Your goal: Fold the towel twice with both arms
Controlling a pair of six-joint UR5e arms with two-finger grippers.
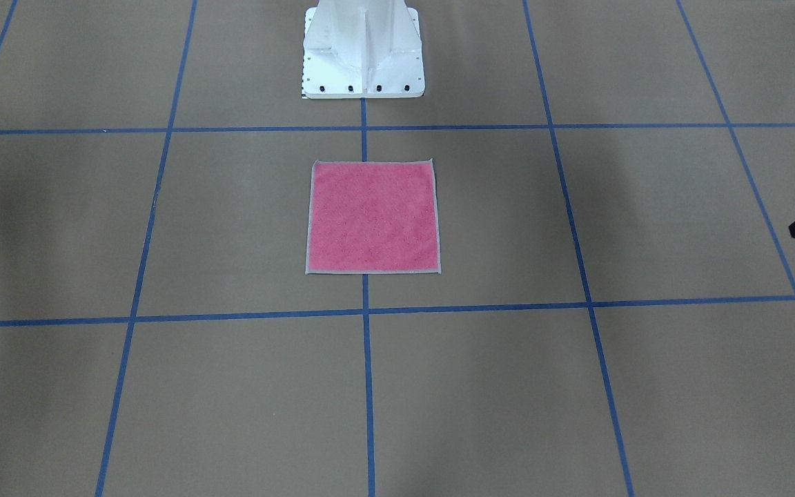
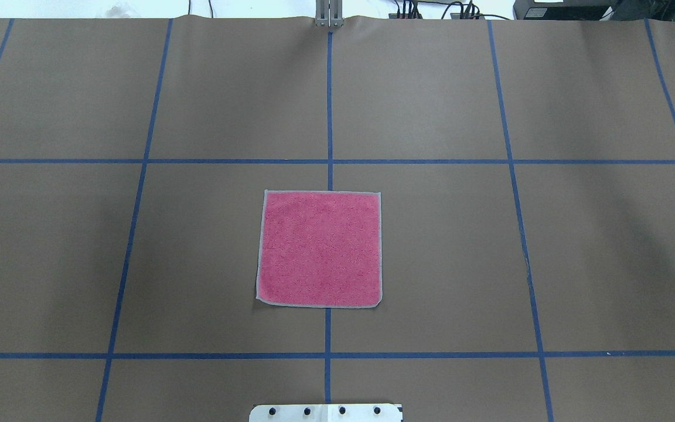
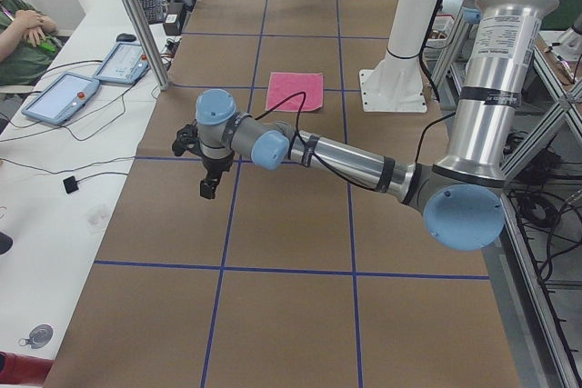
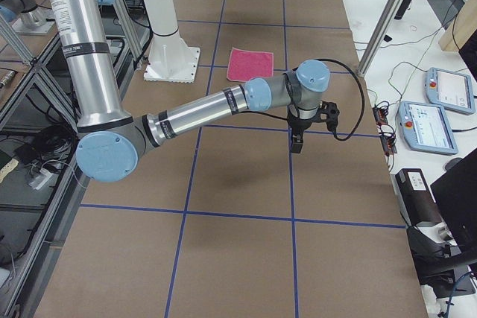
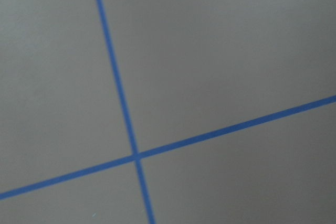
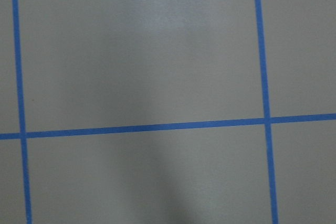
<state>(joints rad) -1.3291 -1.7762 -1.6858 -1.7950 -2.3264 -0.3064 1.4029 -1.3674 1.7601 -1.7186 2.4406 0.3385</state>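
The towel (image 2: pixel 320 248) is lying flat and unfolded, pink face up, in the middle of the table (image 2: pixel 460 264), straddling the centre blue tape line (image 2: pixel 330 105) just in front of my white pedestal (image 1: pixel 363 55). My left claw (image 3: pixel 207 190) and my right claw (image 4: pixel 296 147) are hanging over bare table out toward opposite ends, both well apart from the cloth. Neither is carrying anything that I can see, but I cannot tell how far open either one is; my wrist cameras are showing only brown surface and tape. As I judge it, no fold is made yet, so I am working on the approach. To do it well, I am planning to bring both claws in together to the two corners of one edge, come down with the fingers spread, and pinch only the stitched edging. Lifting evenly and keeping that edge taut between my claws should let the corners land square on the opposite ones.
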